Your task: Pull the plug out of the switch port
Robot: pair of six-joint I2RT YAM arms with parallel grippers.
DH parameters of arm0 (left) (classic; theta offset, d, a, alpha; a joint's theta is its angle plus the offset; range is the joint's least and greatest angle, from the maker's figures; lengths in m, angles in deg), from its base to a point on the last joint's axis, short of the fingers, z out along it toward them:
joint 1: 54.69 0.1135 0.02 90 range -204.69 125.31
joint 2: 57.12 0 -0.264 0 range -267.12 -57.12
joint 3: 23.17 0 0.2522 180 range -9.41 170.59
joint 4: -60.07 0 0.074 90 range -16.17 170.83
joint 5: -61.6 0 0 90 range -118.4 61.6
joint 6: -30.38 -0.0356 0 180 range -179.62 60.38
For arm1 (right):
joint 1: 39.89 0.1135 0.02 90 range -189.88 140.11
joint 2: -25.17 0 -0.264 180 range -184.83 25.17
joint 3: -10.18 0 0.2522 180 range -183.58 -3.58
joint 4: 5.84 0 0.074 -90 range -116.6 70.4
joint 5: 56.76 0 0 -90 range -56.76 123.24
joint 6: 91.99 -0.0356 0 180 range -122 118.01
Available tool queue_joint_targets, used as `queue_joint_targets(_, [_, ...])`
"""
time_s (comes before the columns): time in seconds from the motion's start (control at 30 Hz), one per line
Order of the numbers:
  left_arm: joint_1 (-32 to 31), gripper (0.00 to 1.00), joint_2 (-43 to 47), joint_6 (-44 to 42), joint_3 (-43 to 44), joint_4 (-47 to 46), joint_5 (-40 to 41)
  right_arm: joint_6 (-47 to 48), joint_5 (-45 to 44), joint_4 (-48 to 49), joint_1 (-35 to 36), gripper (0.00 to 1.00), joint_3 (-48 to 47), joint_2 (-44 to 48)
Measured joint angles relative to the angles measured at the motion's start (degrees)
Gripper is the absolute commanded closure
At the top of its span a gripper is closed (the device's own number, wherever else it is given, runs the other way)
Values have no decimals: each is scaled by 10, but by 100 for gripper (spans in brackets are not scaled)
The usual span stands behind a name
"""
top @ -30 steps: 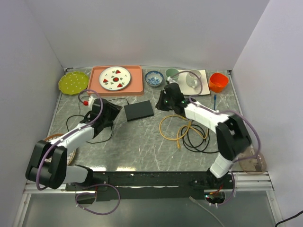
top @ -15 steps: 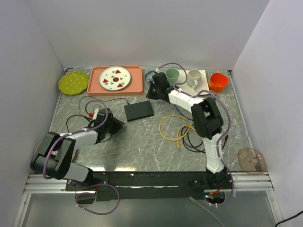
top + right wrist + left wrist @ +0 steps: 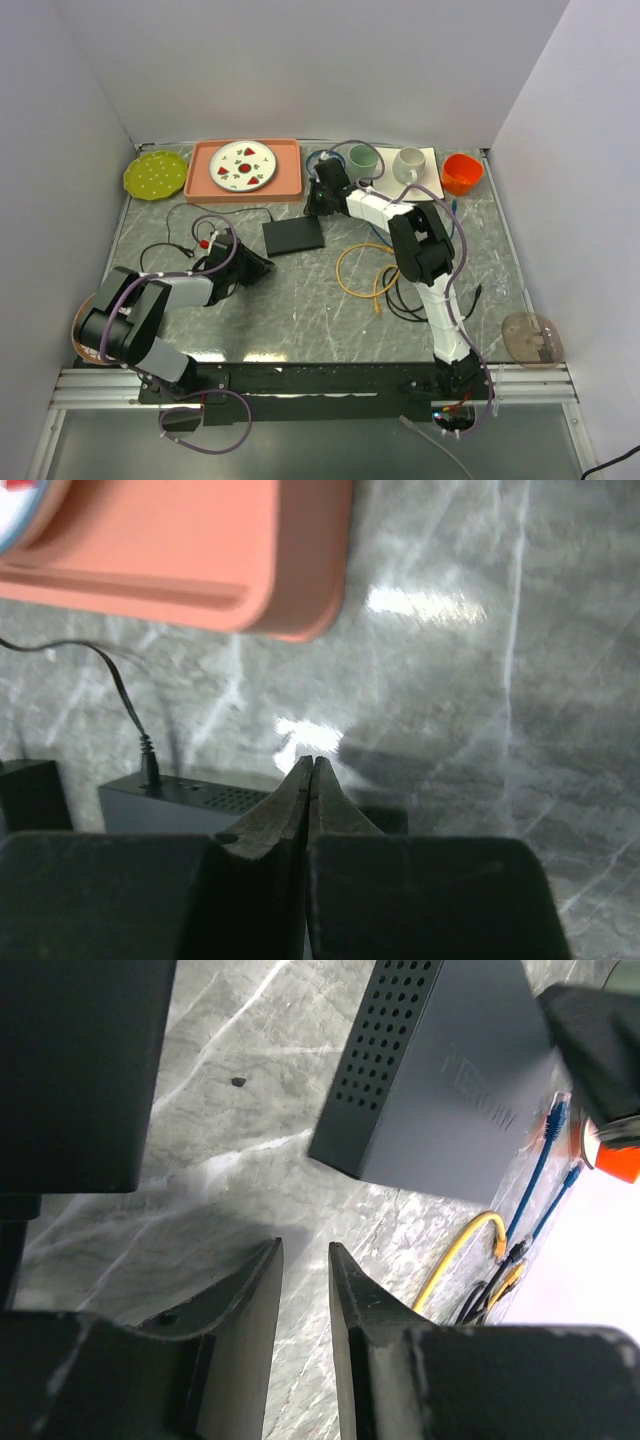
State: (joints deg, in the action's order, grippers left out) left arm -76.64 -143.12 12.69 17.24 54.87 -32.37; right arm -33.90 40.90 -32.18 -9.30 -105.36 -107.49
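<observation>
The switch (image 3: 293,235) is a flat black box lying mid-table; it also shows in the left wrist view (image 3: 450,1070) and the right wrist view (image 3: 190,805). A small black plug (image 3: 150,765) on a thin black cable (image 3: 230,210) sits in the switch's far edge. My right gripper (image 3: 316,201) is shut and empty, with its tips (image 3: 312,763) over that far edge, to the right of the plug. My left gripper (image 3: 260,268) is low on the table, near-left of the switch. Its fingers (image 3: 305,1252) are a little apart with nothing between them.
An orange tray (image 3: 292,172) with a plate stands just behind the switch, and its corner shows in the right wrist view (image 3: 200,560). Cups, a bowl and an orange cup line the back. Yellow and black cables (image 3: 385,280) coil right of centre. A black block (image 3: 80,1070) lies beside my left gripper.
My right gripper has swung from right of the switch to its far edge near the tray. My left gripper has drawn back toward the near side and dropped lower.
</observation>
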Motion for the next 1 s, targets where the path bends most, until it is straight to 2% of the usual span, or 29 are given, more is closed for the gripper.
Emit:
queue_joint_targets(0.13, [0,68,0,5,-5,-6,-7,-12,7,41,2,100,74,26])
queue_joint_targets(0.3, [0,67,2,14,-20,-29,-14,-15,-4,72,14,100,207,111])
queue_joint_targets(0.53, [-13,67,67,24,-65,-1,-2,-28,-39,102,92,100,379,233])
queue_joint_targets(0.73, [-23,66,126,25,-91,39,28,-54,-73,122,154,100,451,284])
queue_joint_targets(1.0, [-23,65,208,21,-105,126,101,-73,-102,122,238,100,467,298])
